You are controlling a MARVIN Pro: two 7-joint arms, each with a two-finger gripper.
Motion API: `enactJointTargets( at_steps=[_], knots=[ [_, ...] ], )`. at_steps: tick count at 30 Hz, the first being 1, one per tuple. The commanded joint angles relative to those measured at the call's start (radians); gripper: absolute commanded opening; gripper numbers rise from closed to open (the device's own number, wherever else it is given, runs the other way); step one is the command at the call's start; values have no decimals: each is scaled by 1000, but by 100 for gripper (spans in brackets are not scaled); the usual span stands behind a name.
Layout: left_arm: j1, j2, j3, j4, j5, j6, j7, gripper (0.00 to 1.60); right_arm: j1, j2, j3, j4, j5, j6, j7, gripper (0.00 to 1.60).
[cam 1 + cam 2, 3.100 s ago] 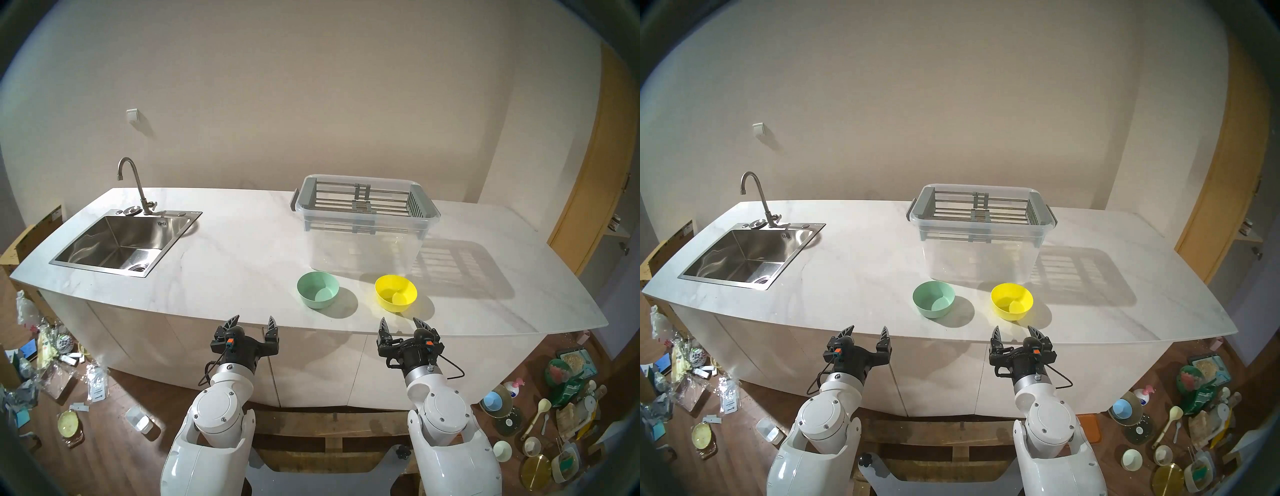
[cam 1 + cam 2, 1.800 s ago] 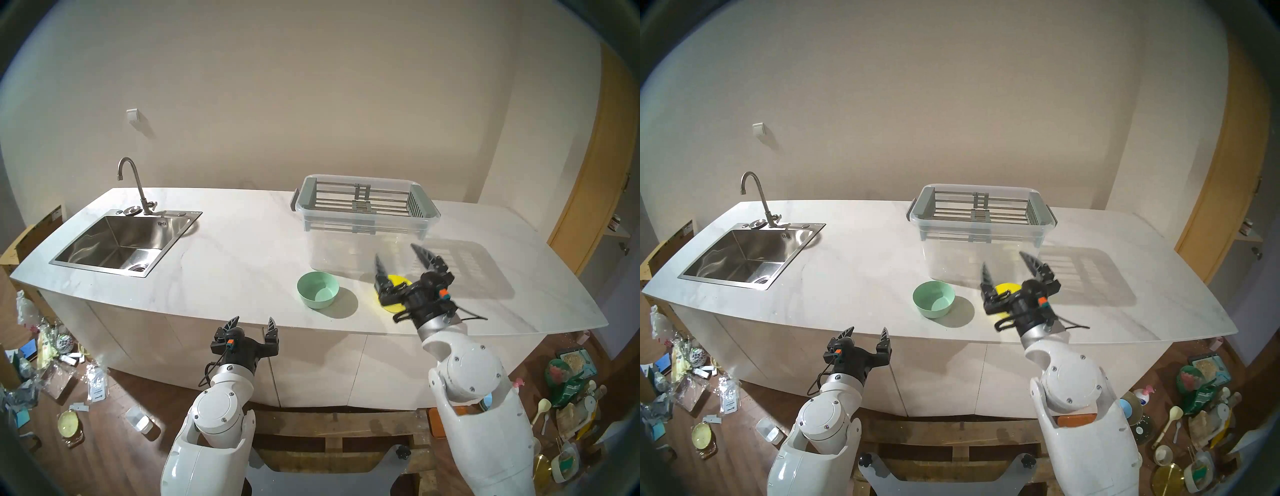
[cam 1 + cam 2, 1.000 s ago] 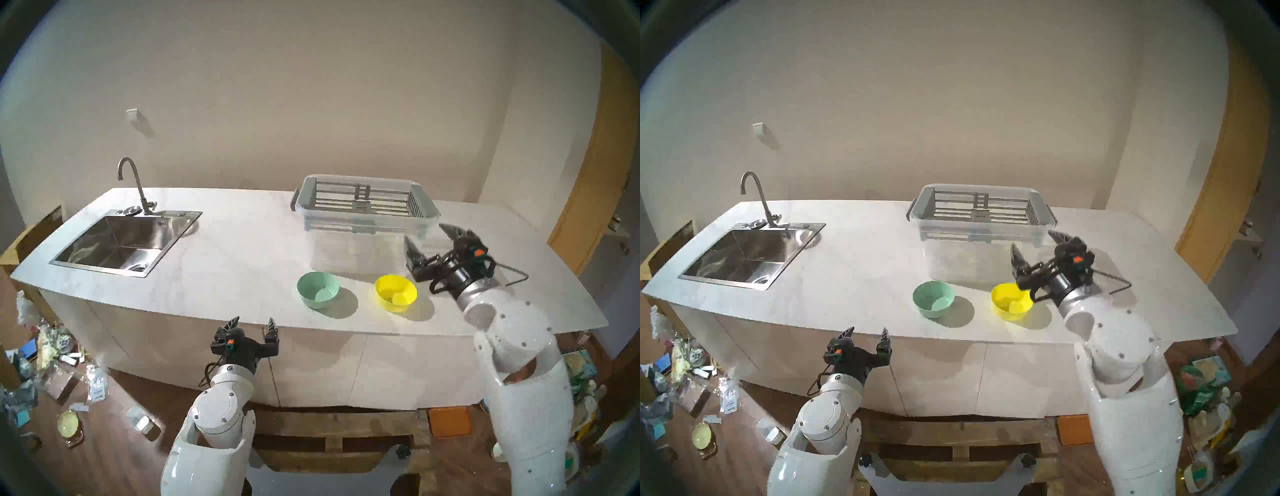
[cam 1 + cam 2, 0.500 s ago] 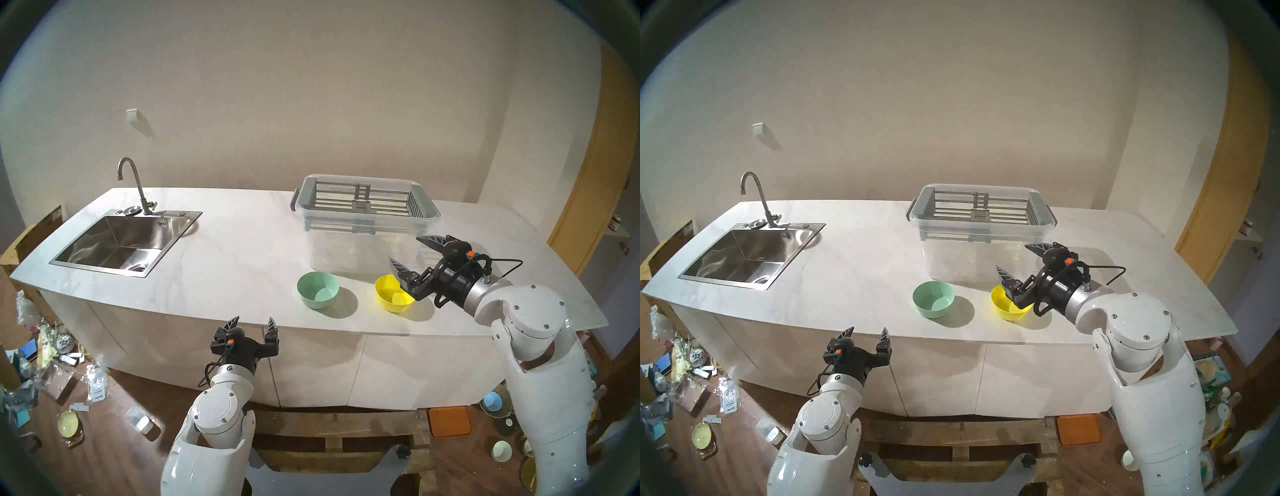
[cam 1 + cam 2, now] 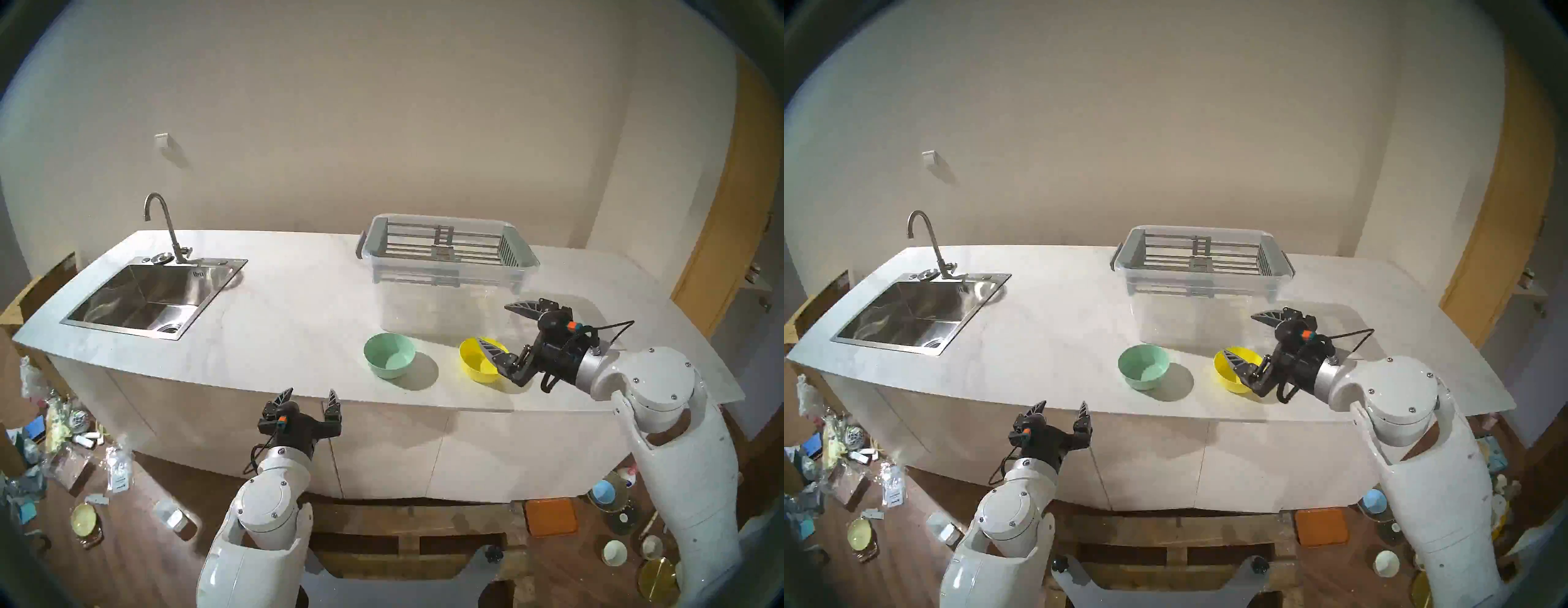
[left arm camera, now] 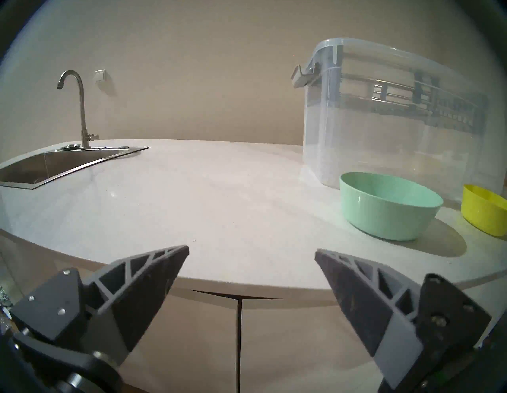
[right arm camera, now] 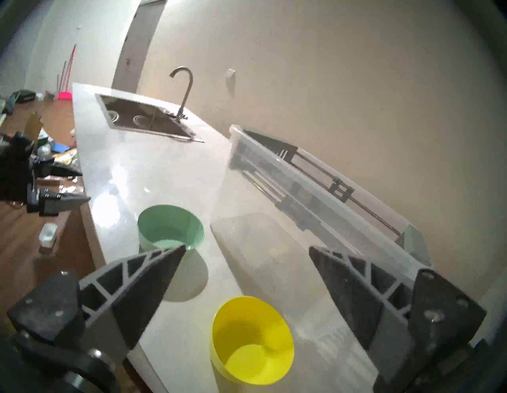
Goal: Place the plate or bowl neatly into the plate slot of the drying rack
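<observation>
A yellow bowl [image 5: 477, 363] and a green bowl [image 5: 389, 354] stand upright near the counter's front. Behind them the drying rack [image 5: 424, 248] rests on top of a clear tub [image 5: 445, 301]; its plate slot [image 5: 477, 250] holds nothing. My right gripper [image 5: 492, 323] comes in from the right, open. Its lower finger hangs over the yellow bowl's mouth and its upper finger is above the far rim. In the right wrist view the yellow bowl [image 7: 252, 343] lies low between the fingers, untouched. My left gripper [image 5: 311, 390] is open and empty at the counter's front edge.
A steel sink [image 5: 144, 297] with a faucet [image 5: 163, 225] is set into the counter's left part. The white counter [image 5: 275, 318] runs wide between the sink and the tub. Clutter covers the floor on both sides of me.
My right arm swung out to the right, turned its open gripper to point left and raised it over the yellow bowl. The left arm and both bowls stayed put.
</observation>
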Motion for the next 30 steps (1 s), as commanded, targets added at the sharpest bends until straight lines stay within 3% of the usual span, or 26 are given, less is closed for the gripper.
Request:
enactJointTargets(
  at_steps=[1, 6, 16, 30],
  knots=[
    [-4, 1, 3, -28, -2, -5, -5, 160, 20, 17, 9, -7, 23, -45, 40, 160],
    [-4, 1, 3, -28, -2, -5, -5, 160, 29, 36, -4, -17, 24, -42, 71, 160],
    [-4, 1, 3, -28, -2, -5, -5, 160, 68, 92, -101, 24, -31, -88, 122, 160],
    [-4, 1, 3, -28, -2, -5, -5, 160, 254, 106, -244, 216, -122, -151, 125, 160]
  ],
)
